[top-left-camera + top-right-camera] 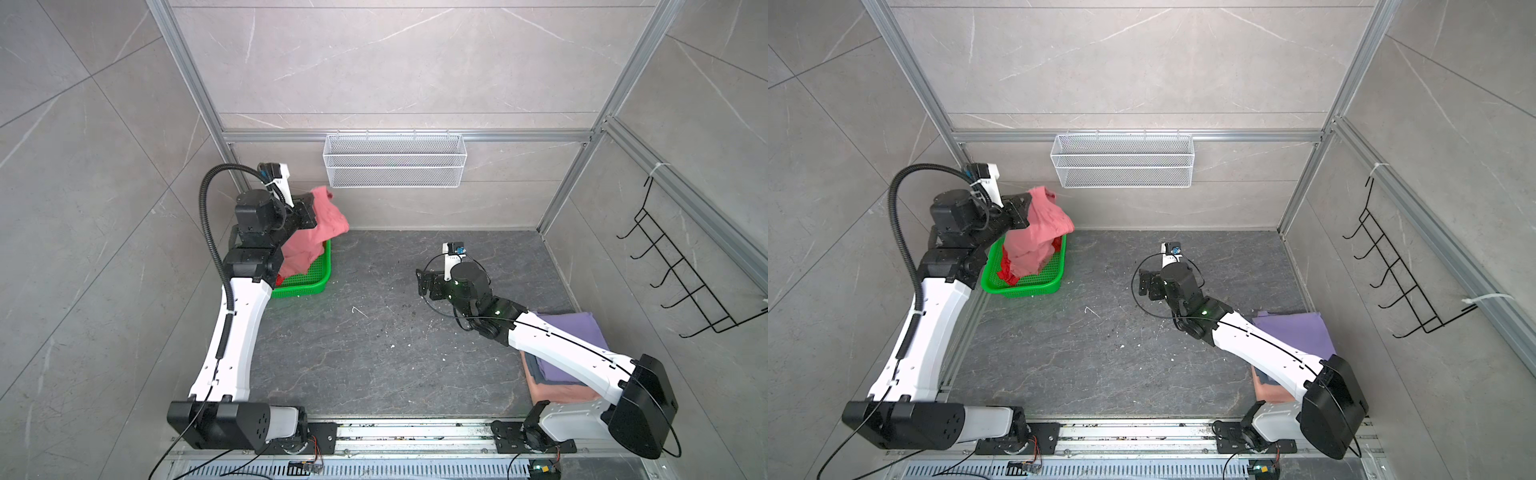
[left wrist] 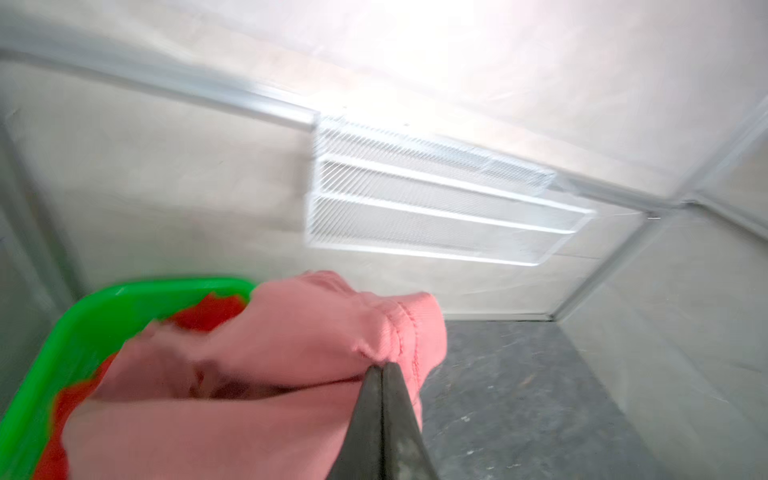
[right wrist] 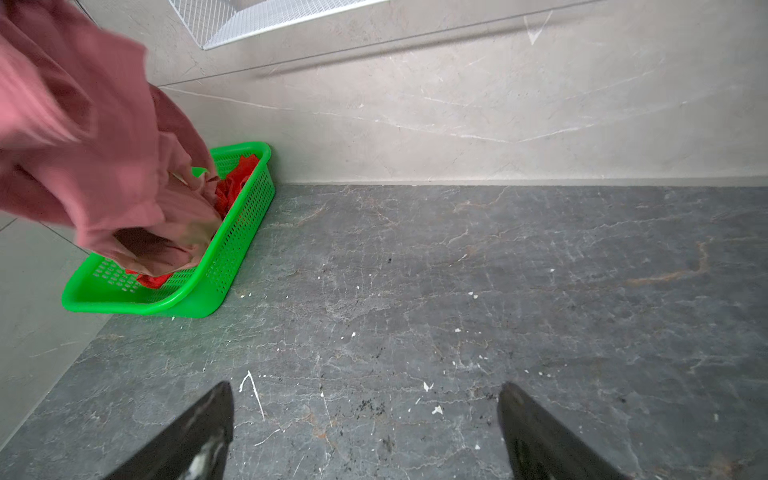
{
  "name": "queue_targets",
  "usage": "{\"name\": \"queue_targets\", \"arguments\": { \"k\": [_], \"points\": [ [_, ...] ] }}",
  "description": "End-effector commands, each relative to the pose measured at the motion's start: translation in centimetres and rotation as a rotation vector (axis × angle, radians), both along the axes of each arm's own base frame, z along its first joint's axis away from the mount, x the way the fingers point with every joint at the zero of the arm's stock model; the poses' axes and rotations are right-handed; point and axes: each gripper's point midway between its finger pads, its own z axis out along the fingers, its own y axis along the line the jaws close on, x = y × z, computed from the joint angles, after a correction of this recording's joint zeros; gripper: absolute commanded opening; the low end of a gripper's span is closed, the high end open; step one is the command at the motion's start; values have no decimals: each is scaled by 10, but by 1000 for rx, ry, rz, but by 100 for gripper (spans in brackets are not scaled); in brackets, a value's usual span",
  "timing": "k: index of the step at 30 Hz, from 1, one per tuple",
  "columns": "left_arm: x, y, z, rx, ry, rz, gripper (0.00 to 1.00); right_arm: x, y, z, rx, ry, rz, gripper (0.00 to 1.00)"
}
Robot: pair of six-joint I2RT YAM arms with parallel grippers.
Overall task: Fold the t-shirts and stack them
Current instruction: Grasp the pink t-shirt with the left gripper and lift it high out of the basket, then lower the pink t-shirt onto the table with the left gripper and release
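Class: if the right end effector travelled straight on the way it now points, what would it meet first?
Probably bare tabletop, or the back wall beyond; depth is unclear. The green basket and pink t-shirt lie off to one side.

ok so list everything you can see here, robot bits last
table: one, dark grey stone, centre
green perforated basket: one, green, table's far left corner
salmon-pink t-shirt: one, pink, hanging over that basket, lower end in it
red t-shirt: one, bright red, crumpled in that basket
folded t-shirt stack: one, lavender on top, grey-blue and peach edges below, table's near right corner
wire mesh basket: one, white, back wall
wire hook rack: one, black, right wall
left gripper: shut on the salmon-pink t-shirt
right gripper: open, empty, over mid table
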Motion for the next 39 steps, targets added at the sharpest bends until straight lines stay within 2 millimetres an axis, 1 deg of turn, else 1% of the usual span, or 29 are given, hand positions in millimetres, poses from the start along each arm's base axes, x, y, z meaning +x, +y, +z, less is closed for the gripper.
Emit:
{"name": "queue_targets", "arguments": {
  "k": [1, 4, 5, 8, 9, 11, 13, 15, 18, 19, 21, 23, 25, 26, 28, 29, 30, 31, 32, 34, 35, 37, 39],
  "points": [
    [-45, -56, 64, -33, -173, -271, 0, 0, -15, 39, 13, -120, -36, 99],
    [-73, -87, 104, -91, -271, -430, 0, -3, -27, 54, 13, -168, -62, 99],
    [-80, -96, 113, -108, -295, -477, 0, -4, -31, 57, 12, -179, -70, 99],
    [-97, -114, 145, -168, -384, -583, 0, -8, -46, 64, 18, -202, -99, 99],
    [-100, -117, 155, -186, -413, -599, 0, -10, -51, 65, 20, -204, -106, 99],
    [-100, -118, 172, -225, -449, -614, 0, -13, -57, 66, 24, -208, -113, 99],
    [-94, -120, 182, -265, -462, -629, 0, -17, -62, 66, 25, -210, -123, 99],
    [-87, -124, 192, -318, -470, -657, 0, -20, -68, 66, 26, -211, -137, 99],
    [-83, -133, 210, -374, -488, -722, 0, -24, -74, 68, 33, -212, -147, 100],
    [-79, -138, 213, -379, -488, -735, 0, -26, -75, 68, 34, -213, -146, 100],
    [-66, -147, 209, -388, -460, -742, 0, -30, -78, 69, 37, -216, -146, 100],
    [-51, -154, 198, -401, -415, -751, 0, -33, -83, 68, 35, -216, -156, 100],
    [-33, -162, 177, -414, -342, -752, 0, -35, -90, 66, 24, -213, -178, 100],
    [-27, -164, 167, -414, -314, -751, 0, -37, -92, 65, 18, -211, -185, 100],
    [-11, -168, 134, -406, -232, -719, 0, -38, -96, 61, 1, -199, -196, 100],
    [-5, -167, 119, -393, -200, -685, 0, -39, -98, 59, -6, -193, -200, 100],
    [5, -164, 98, -370, -157, -624, 0, -39, -99, 56, -14, -185, -202, 100],
    [13, -160, 77, -342, -117, -560, 0, -40, -101, 54, -21, -180, -207, 100],
    [19, -154, 60, -310, -91, -502, 0, -40, -102, 51, -27, -175, -211, 100],
    [31, -136, 15, -221, 12, -351, 0, -40, -103, 46, -39, -161, -217, 100],
    [35, -128, -4, -174, 50, -288, 5, -40, -104, 43, -41, -154, -220, 100],
    [46, -98, -50, -53, 155, -95, 40, -40, -104, 38, -41, -138, -221, 100],
    [51, -63, -84, 55, 242, 107, 60, -39, -102, 30, -44, -118, -218, 100]
  ]
}}
